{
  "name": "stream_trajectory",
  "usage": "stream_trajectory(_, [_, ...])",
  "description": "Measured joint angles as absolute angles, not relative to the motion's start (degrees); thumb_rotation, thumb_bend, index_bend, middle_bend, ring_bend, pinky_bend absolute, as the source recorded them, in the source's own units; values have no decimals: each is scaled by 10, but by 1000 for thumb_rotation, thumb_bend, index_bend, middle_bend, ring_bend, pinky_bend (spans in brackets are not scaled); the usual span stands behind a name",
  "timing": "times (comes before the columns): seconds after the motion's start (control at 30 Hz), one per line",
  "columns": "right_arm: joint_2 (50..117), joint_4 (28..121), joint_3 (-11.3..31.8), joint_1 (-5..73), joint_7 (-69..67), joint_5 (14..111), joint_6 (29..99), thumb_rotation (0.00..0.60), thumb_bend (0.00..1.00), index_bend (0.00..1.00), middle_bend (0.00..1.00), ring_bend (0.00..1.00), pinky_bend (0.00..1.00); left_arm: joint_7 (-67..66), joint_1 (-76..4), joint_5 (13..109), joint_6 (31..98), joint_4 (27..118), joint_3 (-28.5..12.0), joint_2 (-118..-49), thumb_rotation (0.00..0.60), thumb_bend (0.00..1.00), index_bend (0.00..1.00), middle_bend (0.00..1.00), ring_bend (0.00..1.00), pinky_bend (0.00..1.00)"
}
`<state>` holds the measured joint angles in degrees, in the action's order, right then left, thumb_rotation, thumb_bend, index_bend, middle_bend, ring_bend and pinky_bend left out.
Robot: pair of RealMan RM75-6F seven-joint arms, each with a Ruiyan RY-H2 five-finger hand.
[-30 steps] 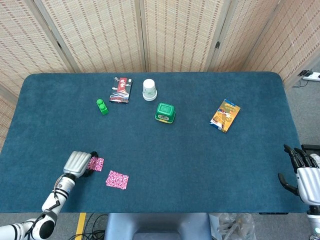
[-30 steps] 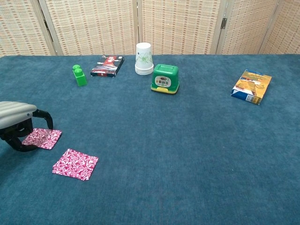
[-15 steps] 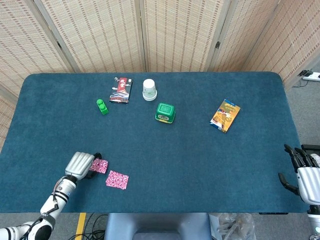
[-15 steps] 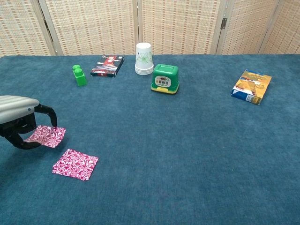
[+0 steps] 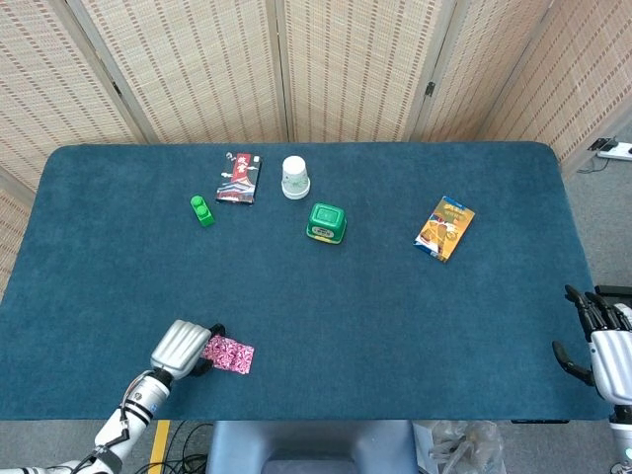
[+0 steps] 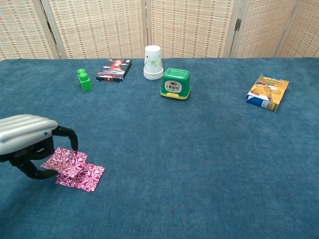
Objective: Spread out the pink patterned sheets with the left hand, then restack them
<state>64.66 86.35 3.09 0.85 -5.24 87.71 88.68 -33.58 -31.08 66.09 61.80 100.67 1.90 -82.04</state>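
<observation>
two pink patterned sheets [image 6: 75, 169] are seen near the table's front-left edge, square, flat, overlapped, turned slightly askew. the upper sheet is pinched by the curled fingers of the left hand [image 6: 30, 142]. the right hand [image 5: 604, 341] is held off the right edge, fingers apart, nothing held. the table [image 5: 346, 306] is covered in blue felt-like cloth, backed by woven screens [image 5: 326, 59].

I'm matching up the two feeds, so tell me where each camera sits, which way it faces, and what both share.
Head view: high above the near edge, looking steeply down on the whole table; shows the left hand holding a pink sheet, and the right hand off the table's right edge.
Chest view: low at the near edge, looking across toward the screens; shows only the left hand.
Shared: left hand, pink sheets, cup, green box.
</observation>
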Motion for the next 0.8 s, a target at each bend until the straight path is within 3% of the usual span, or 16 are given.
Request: stream_trajectory(0.8, [650, 852, 32, 7, -65, 872, 883, 600, 385, 62, 242, 132, 194, -432, -315, 605, 653, 1019, 11, -889, 600, 323, 412, 975, 932, 1000])
